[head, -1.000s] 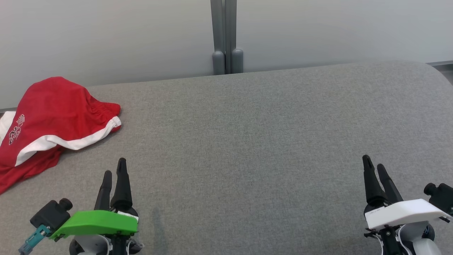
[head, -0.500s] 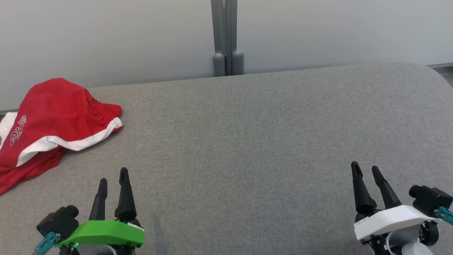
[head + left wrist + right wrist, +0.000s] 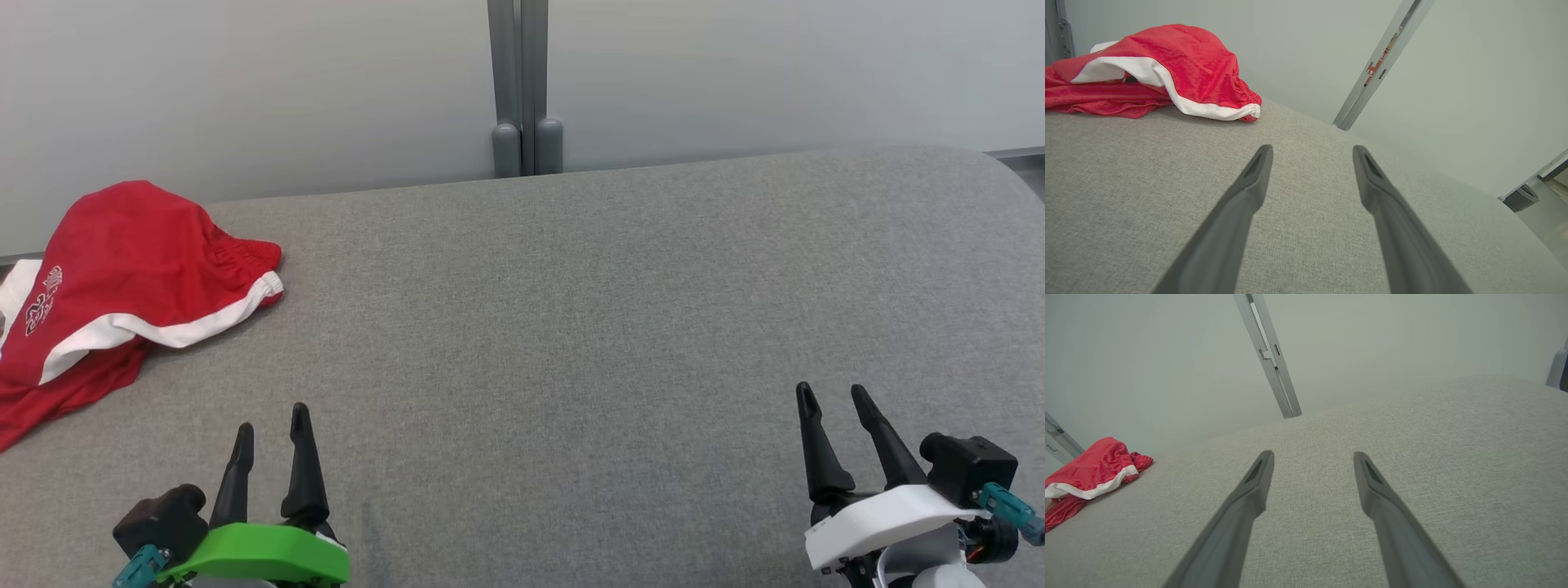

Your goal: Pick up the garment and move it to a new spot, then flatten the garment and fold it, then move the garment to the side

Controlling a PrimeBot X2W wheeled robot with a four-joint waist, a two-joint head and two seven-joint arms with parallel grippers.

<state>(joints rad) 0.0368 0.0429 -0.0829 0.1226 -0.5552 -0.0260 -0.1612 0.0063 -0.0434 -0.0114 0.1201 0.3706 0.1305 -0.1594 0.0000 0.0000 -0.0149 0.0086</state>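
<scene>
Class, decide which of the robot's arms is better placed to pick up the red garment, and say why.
Left. The left gripper, open, sits close to the crumpled red garment on the left side; the right gripper, also open, is far across the grey surface.

Bare grey surface (image 3: 571,327) runs wide between my left hand (image 3: 272,416) and right hand (image 3: 831,387) and ahead to its far edge. The only bulk on it is the red garment (image 3: 122,261), heaped at the far left, ahead of my left hand; beyond the edge a grey post (image 3: 520,82) and the wall (image 3: 245,82) close the way
</scene>
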